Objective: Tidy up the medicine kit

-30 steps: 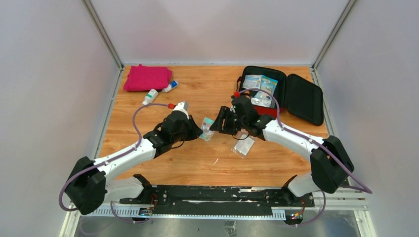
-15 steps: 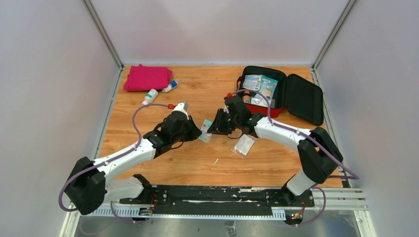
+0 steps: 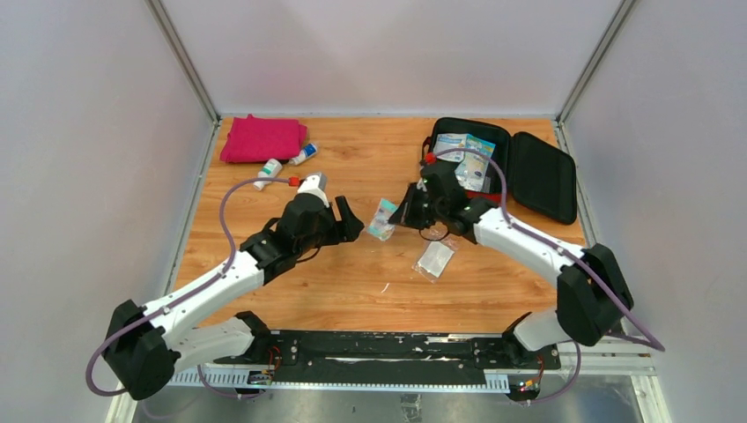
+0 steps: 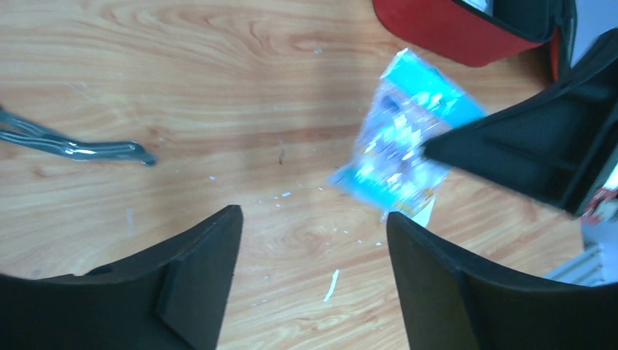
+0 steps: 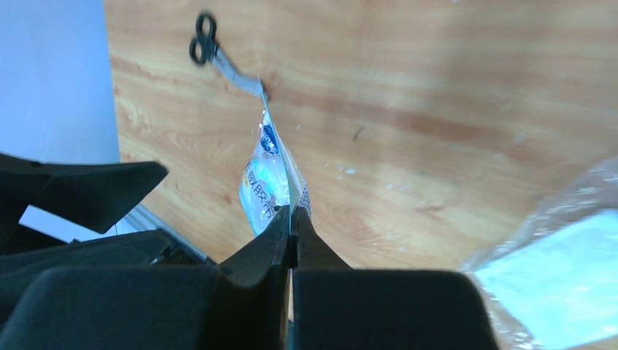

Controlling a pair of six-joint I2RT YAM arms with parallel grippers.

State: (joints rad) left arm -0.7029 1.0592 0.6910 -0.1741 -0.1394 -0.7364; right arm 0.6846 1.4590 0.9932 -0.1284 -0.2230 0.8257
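Observation:
The medicine kit (image 3: 480, 167) lies open at the back right, red outside and black inside, with several packets in its left half; its red edge (image 4: 452, 29) also shows in the left wrist view. A small blue packet (image 3: 383, 218) (image 4: 404, 149) (image 5: 268, 182) hangs over the table, pinched at its edge by my right gripper (image 3: 401, 215) (image 5: 290, 219), which is shut on it. My left gripper (image 3: 346, 220) (image 4: 313, 215) stands open just left of the packet, apart from it, with only bare wood between its fingers.
A clear plastic packet (image 3: 435, 259) (image 5: 554, 270) lies in front of the right gripper. Scissors (image 5: 218, 55) (image 4: 80, 146) rest on the wood nearby. A folded pink cloth (image 3: 262, 138) and two small bottles (image 3: 269, 169) (image 3: 302, 155) sit at the back left.
The left gripper opened, let go of the blue packet and drew back to the left. The right gripper shut on the packet and carried it slightly right and away.

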